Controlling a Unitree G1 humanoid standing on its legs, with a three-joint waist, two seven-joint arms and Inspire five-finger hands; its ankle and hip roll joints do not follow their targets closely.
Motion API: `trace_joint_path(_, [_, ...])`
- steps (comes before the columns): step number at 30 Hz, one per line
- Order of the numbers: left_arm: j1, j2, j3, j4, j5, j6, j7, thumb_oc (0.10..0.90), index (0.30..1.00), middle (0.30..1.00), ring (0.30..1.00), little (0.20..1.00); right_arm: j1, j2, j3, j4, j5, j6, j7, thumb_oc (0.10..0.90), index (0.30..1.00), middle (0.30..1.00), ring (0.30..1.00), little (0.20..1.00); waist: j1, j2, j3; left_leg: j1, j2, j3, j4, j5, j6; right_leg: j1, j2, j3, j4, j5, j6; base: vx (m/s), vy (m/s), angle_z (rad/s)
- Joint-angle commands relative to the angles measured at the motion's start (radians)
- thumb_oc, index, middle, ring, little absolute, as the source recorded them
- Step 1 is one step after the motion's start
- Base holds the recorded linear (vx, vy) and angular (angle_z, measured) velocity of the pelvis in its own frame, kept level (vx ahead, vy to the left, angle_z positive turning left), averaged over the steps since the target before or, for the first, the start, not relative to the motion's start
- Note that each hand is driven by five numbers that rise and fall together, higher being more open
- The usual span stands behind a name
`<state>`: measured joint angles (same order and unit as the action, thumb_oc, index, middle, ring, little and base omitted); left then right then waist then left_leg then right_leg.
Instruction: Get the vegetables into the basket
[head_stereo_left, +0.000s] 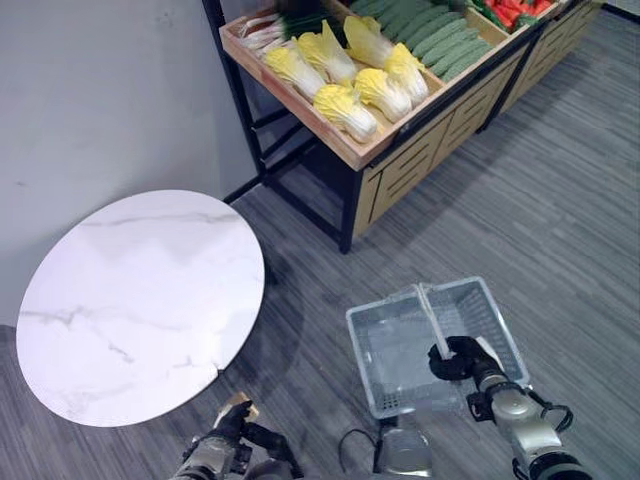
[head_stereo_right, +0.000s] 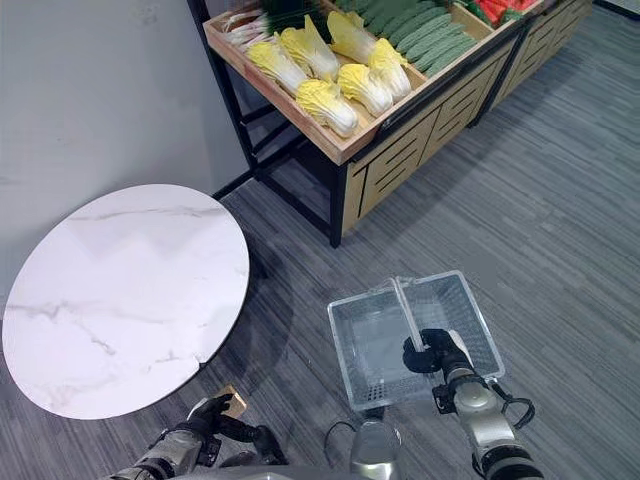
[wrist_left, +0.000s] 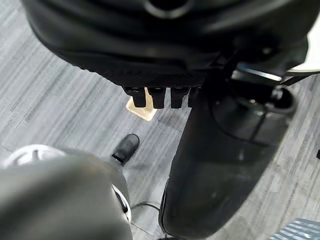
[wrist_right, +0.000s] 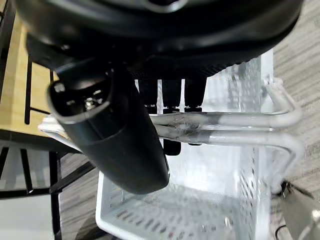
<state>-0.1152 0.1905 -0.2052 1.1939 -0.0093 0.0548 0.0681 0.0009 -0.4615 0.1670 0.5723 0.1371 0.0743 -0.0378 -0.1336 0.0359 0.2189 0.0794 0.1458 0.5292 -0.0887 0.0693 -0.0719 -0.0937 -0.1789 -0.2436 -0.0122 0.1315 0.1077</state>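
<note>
The right robot hand (head_stereo_left: 462, 358) is nearest, low in the head views, its dark fingers curled round the paired pale handles (wrist_right: 235, 127) of a translucent grey plastic basket (head_stereo_left: 383, 350). The right wrist view shows the fingers hooked over both handle bars, with the perforated basket walls hanging below them. The basket looks empty and sits over the grey striped floor (head_stereo_left: 560, 220).

The left robot hand (head_stereo_left: 232, 422) shows at the lower left, over the floor, its fingers open and holding nothing; a small tan piece (wrist_left: 141, 108) lies on the floor just past its fingertips.

A round white marble-patterned counter (head_stereo_left: 140, 300) stands to the left. Well apart from the basket, a wooden display shelf on a black frame (head_stereo_left: 395, 140) carries the vegetables: yellow-white Chinese cabbages (head_stereo_left: 345, 75) in the near compartment, green cucumbers (head_stereo_left: 430, 30) beside them, and red produce (head_stereo_left: 515, 10) farther along.
</note>
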Motion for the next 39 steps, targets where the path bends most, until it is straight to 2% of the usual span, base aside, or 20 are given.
trace_joint_path(1, [0.008,0.061,-0.019,0.047,0.013,0.001,0.027,0.9,1.0,1.0,1.0,1.0,-0.06,0.023,0.017,-0.086,0.034,-0.092,-0.006,0.4,0.3,0.3,0.3,0.3,-0.005,-0.049,-0.033,0.028,-0.005,0.009,0.054,-0.067,-0.03,-0.067,-0.052,0.065,0.075,0.016,0.123,0.0,-0.069,-0.42])
trace_joint_path(3, [0.003,0.057,-0.02,0.048,0.008,0.004,0.034,0.9,1.0,1.0,1.0,1.0,-0.062,0.031,0.027,-0.082,0.034,-0.092,-0.011,0.4,0.3,0.3,0.3,0.3,-0.004,-0.05,-0.027,0.025,0.001,0.024,0.047,-0.056,-0.039,-0.08,-0.044,0.034,0.059,0.028,0.119,0.0,-0.08,-0.37])
trace_joint_path(5, [-0.003,0.049,-0.027,0.05,0.007,0.003,0.039,0.9,1.0,1.0,1.0,1.0,-0.052,0.038,0.034,-0.075,0.04,-0.092,-0.013,0.4,0.3,0.3,0.3,0.3,-0.009,-0.045,-0.029,0.012,0.01,0.018,0.038,-0.04,-0.051,-0.085,-0.03,0.033,0.044,0.029,0.117,0.03,-0.118,-0.15])
trace_joint_path(10, [-0.019,0.038,-0.011,0.05,-0.037,0.006,0.063,0.9,1.0,1.0,1.0,1.0,-0.029,0.043,0.047,-0.078,0.053,-0.105,-0.033,0.4,0.3,0.3,0.3,0.3,-0.022,-0.012,-0.031,-0.009,0.049,-0.015,0.02,-0.004,-0.085,-0.089,0.008,0.036,0.031,-0.01,0.088,0.08,-0.161,0.07])
trace_joint_path(11, [-0.022,0.034,-0.01,0.053,-0.036,0.007,0.09,0.9,1.0,1.0,1.0,1.0,-0.009,0.043,0.057,-0.099,0.048,-0.124,-0.054,0.4,0.3,0.3,0.3,0.3,-0.026,-0.008,-0.014,-0.032,0.078,-0.044,0.106,-0.011,-0.097,-0.071,0.039,0.04,0.034,-0.042,0.055,0.18,-0.35,0.22])
trace_joint_path(12, [-0.028,0.031,-0.005,0.052,-0.056,0.002,0.109,0.9,1.0,1.0,1.0,1.0,-0.007,0.038,0.069,-0.096,0.042,-0.135,-0.062,0.4,0.3,0.3,0.3,0.3,-0.01,-0.019,0.004,-0.077,0.064,-0.145,0.191,0.021,-0.11,-0.05,0.061,0.051,0.006,-0.036,0.037,0.2,-0.287,0.2])
trace_joint_path(13, [-0.029,0.029,0.003,0.053,-0.074,-0.005,0.114,0.9,1.0,1.0,1.0,1.0,-0.005,0.034,0.075,-0.093,0.046,-0.138,-0.057,0.4,0.3,0.3,0.3,0.3,0.008,-0.031,0.011,-0.097,0.028,-0.245,0.199,0.017,-0.104,-0.04,0.067,0.067,-0.011,-0.036,0.034,0.13,-0.107,-0.04])
trace_joint_path(14, [-0.029,0.027,0.004,0.056,-0.083,-0.006,0.118,0.9,1.0,1.0,1.0,1.0,-0.002,0.036,0.077,-0.095,0.046,-0.138,-0.056,0.4,0.3,0.3,0.3,0.3,0.014,-0.041,0.012,-0.118,0.009,-0.279,0.182,-0.002,-0.092,-0.032,0.062,0.075,-0.02,-0.038,0.038,0.14,0.006,-0.27])
trace_joint_path(15, [-0.029,0.024,0.008,0.057,-0.094,-0.011,0.12,0.9,1.0,1.0,1.0,1.0,-0.006,0.034,0.087,-0.091,0.043,-0.136,-0.052,0.4,0.3,0.3,0.3,0.3,0.03,-0.057,0.011,-0.148,-0.023,-0.349,0.148,-0.032,-0.075,-0.027,0.058,0.098,-0.028,-0.04,0.041,0.12,-0.006,-0.47])
trace_joint_path(17, [-0.032,0.022,0.008,0.061,-0.12,-0.017,0.128,0.9,1.0,1.0,1.0,1.0,-0.018,0.03,0.105,-0.075,0.039,-0.136,-0.049,0.4,0.3,0.3,0.3,0.3,0.06,-0.08,0.014,-0.206,-0.038,-0.455,0.112,-0.022,-0.065,-0.024,0.055,0.147,-0.026,-0.043,0.048,0.16,0.014,-0.59])
trace_joint_path(20, [-0.023,0.025,0.01,0.063,-0.127,-0.019,0.129,0.9,1.0,1.0,1.0,1.0,-0.012,0.035,0.106,-0.053,0.036,-0.133,-0.041,0.4,0.3,0.3,0.3,0.3,0.063,-0.092,0.024,-0.195,-0.039,-0.443,0.14,-0.049,-0.049,-0.007,0.052,0.173,-0.011,-0.056,0.048,0.11,0.062,-0.62])
trace_joint_path(22, [-0.016,0.031,0.015,0.06,-0.128,-0.016,0.127,0.9,1.0,1.0,1.0,1.0,-0.016,0.039,0.108,-0.043,0.036,-0.127,-0.038,0.4,0.3,0.3,0.3,0.3,0.069,-0.102,0.028,-0.188,-0.058,-0.438,0.138,-0.063,-0.033,-0.016,0.047,0.198,-0.006,-0.049,0.052,0.0,0.208,-0.72])
trace_joint_path(25, [-0.017,0.072,0.03,0.042,-0.134,-0.024,0.124,0.9,1.0,1.0,1.0,1.0,-0.062,0.066,0.134,0.02,0.023,-0.112,-0.027,0.4,0.3,0.3,0.3,0.3,0.087,-0.135,0.038,-0.168,-0.097,-0.375,0.161,-0.116,0.008,-0.063,0.022,0.272,0.007,-0.005,0.084,-0.04,0.292,-0.75])
trace_joint_path(31, [-0.004,0.086,0.016,0.032,-0.107,-0.024,0.11,0.9,1.0,1.0,1.0,1.0,-0.072,0.079,0.135,0.06,0.019,-0.103,-0.021,0.4,0.3,0.3,0.3,0.3,0.083,-0.141,0.04,-0.157,-0.118,-0.339,0.208,-0.158,0.025,-0.08,0.007,0.302,0.011,0.026,0.105,-0.02,0.109,-0.38])
trace_joint_path(34, [0.003,0.101,0.019,0.017,-0.096,-0.024,0.1,0.9,1.0,1.0,1.0,1.0,-0.086,0.075,0.139,0.072,0.002,-0.098,-0.014,0.4,0.3,0.3,0.3,0.3,0.08,-0.141,0.052,-0.147,-0.132,-0.289,0.228,-0.185,0.041,-0.113,-0.001,0.322,0.007,0.078,0.135,-0.08,0.133,-0.41])
trace_joint_path(35, [0.006,0.109,0.023,0.008,-0.089,-0.026,0.096,0.9,1.0,1.0,1.0,1.0,-0.101,0.079,0.148,0.072,-0.023,-0.094,-0.014,0.4,0.3,0.3,0.3,0.3,0.081,-0.135,0.057,-0.128,-0.12,-0.234,0.198,-0.173,0.035,-0.145,-0.012,0.273,-0.003,0.143,0.154,-0.1,0.083,-0.84])
trace_joint_path(36, [0.006,0.11,0.024,0.008,-0.089,-0.026,0.097,0.9,1.0,1.0,1.0,1.0,-0.102,0.079,0.148,0.072,-0.023,-0.094,-0.014,0.4,0.3,0.3,0.3,0.3,0.08,-0.139,0.055,-0.131,-0.123,-0.233,0.195,-0.167,0.035,-0.149,-0.014,0.275,-0.003,0.145,0.154,-0.21,0.082,-1.52])
trace_joint_path(37, [0.005,0.119,0.019,-0.006,-0.082,-0.021,0.094,0.9,1.0,1.0,1.0,1.0,-0.099,0.083,0.152,0.06,-0.028,-0.095,-0.015,0.4,0.3,0.3,0.3,0.3,0.091,-0.112,0.055,-0.137,-0.087,-0.209,0.183,-0.139,0.035,-0.132,-0.032,0.186,0.049,0.081,0.137,-0.14,0.023,-1.08])
trace_joint_path(38, [0.005,0.12,0.019,-0.006,-0.082,-0.021,0.094,0.9,1.0,1.0,1.0,1.0,-0.1,0.084,0.152,0.06,-0.028,-0.095,-0.015,0.4,0.3,0.3,0.3,0.3,0.09,-0.115,0.053,-0.141,-0.089,-0.209,0.182,-0.134,0.035,-0.136,-0.034,0.186,0.049,0.083,0.137,-0.18,0.046,-0.87])
trace_joint_path(39, [0.003,0.12,0.016,-0.009,-0.083,-0.019,0.092,0.9,1.0,1.0,1.0,1.0,-0.098,0.084,0.152,0.061,-0.029,-0.096,-0.014,0.4,0.3,0.3,0.3,0.3,0.094,-0.107,0.049,-0.146,-0.082,-0.207,0.176,-0.126,0.036,-0.115,-0.035,0.189,0.071,0.055,0.128,-0.11,0.037,-0.31])
